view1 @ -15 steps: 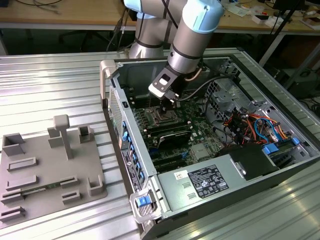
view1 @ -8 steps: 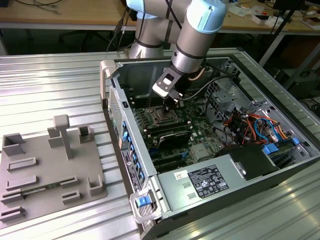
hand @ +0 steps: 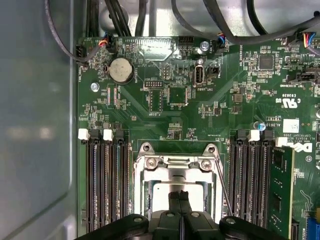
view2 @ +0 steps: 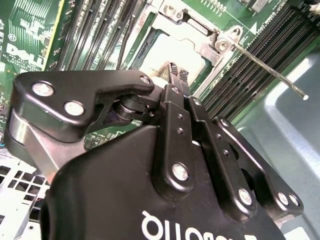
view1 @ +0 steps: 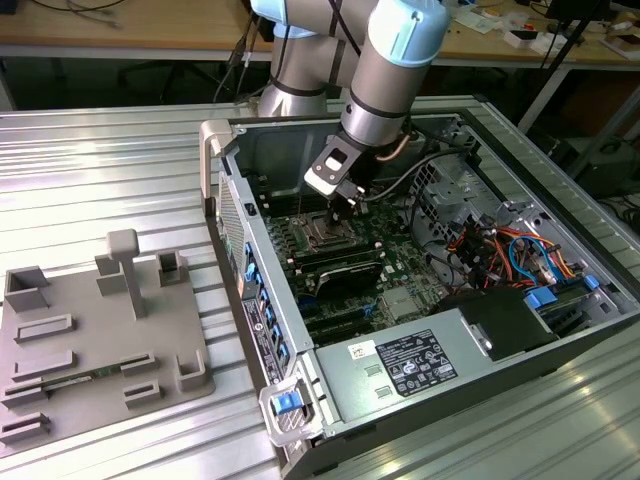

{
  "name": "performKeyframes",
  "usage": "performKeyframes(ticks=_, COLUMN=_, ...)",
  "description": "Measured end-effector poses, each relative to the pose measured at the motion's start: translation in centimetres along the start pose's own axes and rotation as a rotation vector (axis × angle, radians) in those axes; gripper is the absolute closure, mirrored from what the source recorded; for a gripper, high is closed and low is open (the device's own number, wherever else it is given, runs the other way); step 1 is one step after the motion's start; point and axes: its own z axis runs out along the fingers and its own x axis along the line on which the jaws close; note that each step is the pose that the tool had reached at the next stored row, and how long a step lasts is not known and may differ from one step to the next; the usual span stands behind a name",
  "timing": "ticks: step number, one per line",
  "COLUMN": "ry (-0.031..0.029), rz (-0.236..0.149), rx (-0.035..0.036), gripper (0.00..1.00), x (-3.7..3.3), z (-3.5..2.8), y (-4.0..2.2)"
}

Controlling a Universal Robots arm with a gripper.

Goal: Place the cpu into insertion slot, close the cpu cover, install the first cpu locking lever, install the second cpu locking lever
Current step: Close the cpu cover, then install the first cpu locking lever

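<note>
My gripper [view1: 343, 205] hangs low over the insertion slot [view1: 322, 232] inside the open computer case. In both wrist views its two black fingers [hand: 174, 202] are shut together with nothing seen between them. The tips [view2: 176, 72] sit just above the cpu [hand: 161, 192], whose silver top face [view2: 172, 47] shows through the square cut-out. The cpu cover [hand: 172, 172] lies flat around the chip as a silver frame [view2: 197, 45]. One thin locking lever [hand: 223, 187] stands free beside the socket, its rod [view2: 270, 74] sticking out over the memory slots. I cannot tell whether the tips touch anything.
Long black memory slots [hand: 105, 185] flank the socket, with a green memory stick [hand: 281, 190] on one side. A bundle of coloured cables [view1: 500, 250] fills the case on the exterior view's right. A grey fixture plate [view1: 100, 340] lies on the metal table outside the case.
</note>
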Motion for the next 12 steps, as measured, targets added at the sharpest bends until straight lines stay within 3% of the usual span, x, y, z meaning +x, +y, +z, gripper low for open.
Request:
performKeyframes(ticks=3, ry=-0.0005, rz=-0.024, rx=0.0004, gripper=0.89, x=0.00, z=0.00, y=-0.06)
performKeyframes(ticks=12, ry=-0.0006, rz=-0.027, rx=0.0004, gripper=0.89, x=0.00, z=0.01, y=-0.07)
